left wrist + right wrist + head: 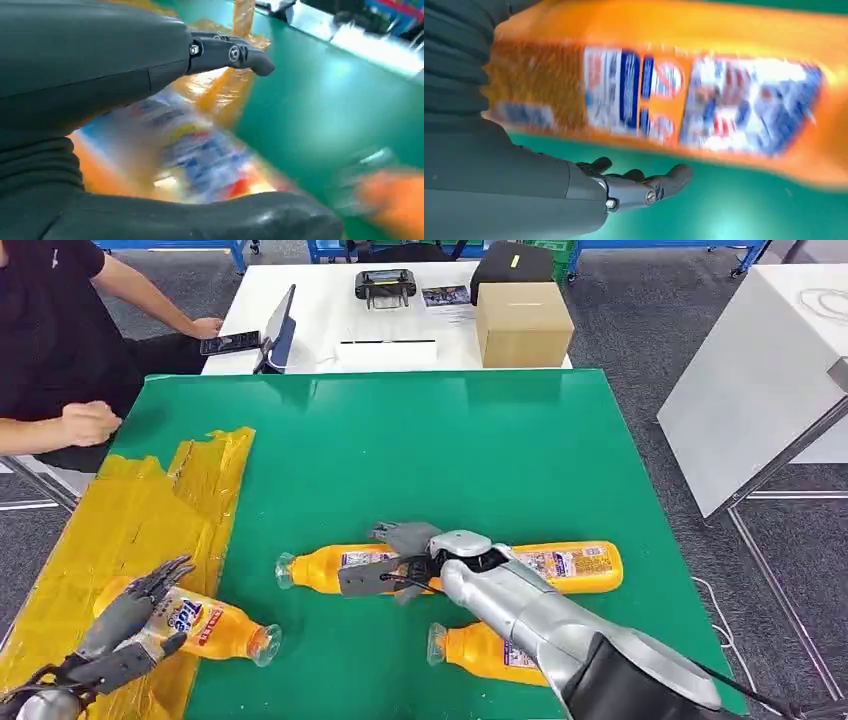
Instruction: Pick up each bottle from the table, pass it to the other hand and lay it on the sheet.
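Several orange bottles lie on the green table (480,440). One bottle (205,625) lies on its side at the edge of the yellow sheet (130,510), its cap end over the green. My left hand (125,625) moves above its base with fingers spread, and the left wrist view shows the blurred bottle (200,160) between thumb and fingers. My right hand (400,558) is down, open, at the middle bottle (315,570); up close, the bottle (684,95) is between the thumb and fingers (644,182). Another bottle (570,565) lies behind my right arm. A third (475,650) is partly hidden under it.
A person sits at the far left, a hand (88,423) near the sheet's far corner. Behind the green table is a white table (320,310) with a laptop (280,330) and cardboard box (523,323). Another white table (760,380) stands to the right.
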Robot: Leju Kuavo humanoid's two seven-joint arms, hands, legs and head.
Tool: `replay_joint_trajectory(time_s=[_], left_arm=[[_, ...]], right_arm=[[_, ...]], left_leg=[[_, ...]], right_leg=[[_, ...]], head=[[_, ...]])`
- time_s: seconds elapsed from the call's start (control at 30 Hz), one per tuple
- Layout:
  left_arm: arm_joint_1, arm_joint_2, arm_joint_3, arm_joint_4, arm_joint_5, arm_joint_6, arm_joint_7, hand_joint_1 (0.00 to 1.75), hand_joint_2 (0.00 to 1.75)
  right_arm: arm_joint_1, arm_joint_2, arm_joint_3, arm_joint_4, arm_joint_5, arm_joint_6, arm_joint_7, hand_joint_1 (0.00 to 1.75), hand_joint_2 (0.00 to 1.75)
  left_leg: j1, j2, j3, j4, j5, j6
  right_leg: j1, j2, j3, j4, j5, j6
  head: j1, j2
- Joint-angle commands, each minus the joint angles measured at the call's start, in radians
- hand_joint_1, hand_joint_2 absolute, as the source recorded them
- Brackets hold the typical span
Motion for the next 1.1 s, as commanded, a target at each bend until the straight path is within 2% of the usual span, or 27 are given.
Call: replay_joint_trajectory(time_s=[0.03, 0.07, 0.1, 0.27, 0.33, 0.43, 0.47, 0.53, 0.6, 0.63, 0.67, 0.7, 0.8, 1.07, 1.1], left_arm=[[-0.101, -0.298, 0.232, -0.122, 0.313, -0.257, 0.005, 0.00, 0.00], [-0.106, -0.311, 0.253, -0.123, 0.315, -0.273, 0.005, 0.00, 0.00], [-0.126, -0.349, 0.313, -0.111, 0.340, -0.335, 0.005, 0.00, 0.00], [-0.144, -0.393, 0.385, -0.097, 0.369, -0.424, 0.005, 0.00, 0.00], [-0.144, -0.409, 0.405, -0.089, 0.348, -0.420, 0.005, 0.00, 0.00], [-0.135, -0.430, 0.441, -0.088, 0.383, -0.440, 0.043, 0.00, 0.00], [-0.130, -0.430, 0.443, -0.088, 0.383, -0.440, 0.043, 0.00, 0.00], [-0.109, -0.454, 0.472, -0.111, 0.458, -0.469, 0.103, 0.00, 0.00], [-0.076, -0.478, 0.487, -0.146, 0.572, -0.502, 0.194, 0.00, 0.00], [-0.056, -0.486, 0.481, -0.171, 0.595, -0.505, 0.207, 0.00, 0.00], [-0.050, -0.494, 0.480, -0.175, 0.617, -0.497, 0.226, 0.00, 0.00], [-0.037, -0.513, 0.469, -0.199, 0.654, -0.477, 0.259, 0.00, 0.00], [-0.022, -0.531, 0.440, -0.228, 0.666, -0.451, 0.270, 0.00, 0.00], [-0.028, -0.519, 0.436, -0.219, 0.676, -0.446, 0.269, 0.00, 0.00], [-0.022, -0.529, 0.424, -0.229, 0.684, -0.431, 0.272, 0.00, 1.75]], right_arm=[[0.066, 0.033, 0.106, 0.167, 0.077, -0.017, 0.048, 1.61, 1.75], [0.068, 0.033, 0.104, 0.168, 0.080, -0.019, 0.049, 1.75, 1.75], [0.081, 0.031, 0.093, 0.172, 0.084, -0.030, 0.055, 1.75, 1.75], [0.091, 0.029, 0.072, 0.177, 0.090, -0.026, 0.061, 1.75, 1.75], [0.096, 0.030, 0.038, 0.172, 0.078, -0.055, 0.064, 1.75, 1.75], [0.112, 0.036, -0.054, 0.151, 0.049, -0.169, 0.076, 1.75, 1.75], [0.110, 0.039, -0.054, 0.150, 0.049, -0.168, 0.076, 1.75, 1.75], [0.133, 0.040, -0.146, 0.105, 0.023, -0.302, 0.040, 1.75, 1.75], [0.186, 0.037, -0.265, 0.002, 0.001, -0.477, -0.070, 1.75, 1.75], [0.210, 0.035, -0.301, -0.051, 0.013, -0.486, -0.079, 1.75, 1.75], [0.239, 0.029, -0.337, -0.111, 0.024, -0.519, -0.095, 1.75, 1.75], [0.301, 0.027, -0.414, -0.226, 0.050, -0.603, -0.143, 1.75, 1.75], [0.357, 0.021, -0.461, -0.331, 0.100, -0.603, -0.139, 1.75, 1.75], [0.358, 0.033, -0.495, -0.315, 0.110, -0.600, -0.167, 1.75, 1.75], [0.389, 0.047, -0.544, -0.361, 0.072, -0.608, -0.246, 1.75, 1.75]], left_leg=[[0.002, -0.006, -0.001, -0.001, 0.001, 0.001], [0.002, -0.005, -0.001, -0.001, 0.001, 0.001], [0.001, -0.003, 0.001, -0.001, 0.001, 0.000], [0.001, 0.001, 0.007, -0.001, 0.001, 0.000], [0.001, 0.000, 0.009, -0.002, 0.001, 0.000], [0.000, 0.002, 0.013, -0.001, 0.000, 0.000], [0.001, 0.000, 0.011, -0.002, 0.001, 0.000], [0.002, 0.002, 0.010, -0.002, 0.001, 0.000], [0.001, 0.004, 0.009, -0.002, 0.000, 0.000], [0.001, 0.004, 0.012, -0.001, -0.001, 0.000], [0.002, 0.004, 0.011, -0.001, -0.001, 0.000], [0.001, 0.005, 0.012, -0.001, -0.001, 0.000], [0.001, 0.002, 0.006, 0.000, -0.001, 0.000], [0.001, 0.000, -0.002, 0.001, -0.001, 0.000], [0.002, 0.000, -0.003, 0.001, -0.001, 0.000]], right_leg=[[0.002, -0.005, 0.002, -0.003, 0.001, 0.000], [0.002, -0.004, 0.003, -0.003, 0.001, 0.000], [0.001, -0.003, 0.004, -0.003, 0.001, 0.000], [0.001, 0.000, 0.006, -0.004, 0.001, -0.001], [0.001, -0.001, 0.008, -0.004, 0.002, -0.001], [0.000, 0.001, 0.003, -0.003, 0.000, -0.001], [0.001, -0.001, 0.001, -0.005, 0.002, -0.001], [0.002, 0.001, 0.000, -0.005, 0.002, -0.001], [0.001, 0.003, 0.004, -0.004, 0.002, -0.001], [0.001, 0.003, 0.012, -0.003, 0.001, -0.001], [0.002, 0.003, 0.012, -0.004, 0.001, -0.001], [0.001, 0.003, 0.012, -0.003, 0.001, -0.001], [0.001, 0.001, 0.007, -0.002, 0.000, -0.001], [0.001, 0.001, -0.001, -0.002, 0.001, -0.001], [0.002, 0.001, -0.001, -0.003, 0.001, -0.001]], head=[[0.001, 0.000], [0.001, 0.000], [0.000, 0.000], [0.000, 0.000], [0.000, 0.000], [0.000, 0.000], [0.000, 0.000], [0.000, 0.000], [0.000, 0.000], [0.000, 0.000], [0.000, 0.000], [0.000, 0.000], [0.000, 0.000], [0.000, 0.000], [0.000, 0.000]])
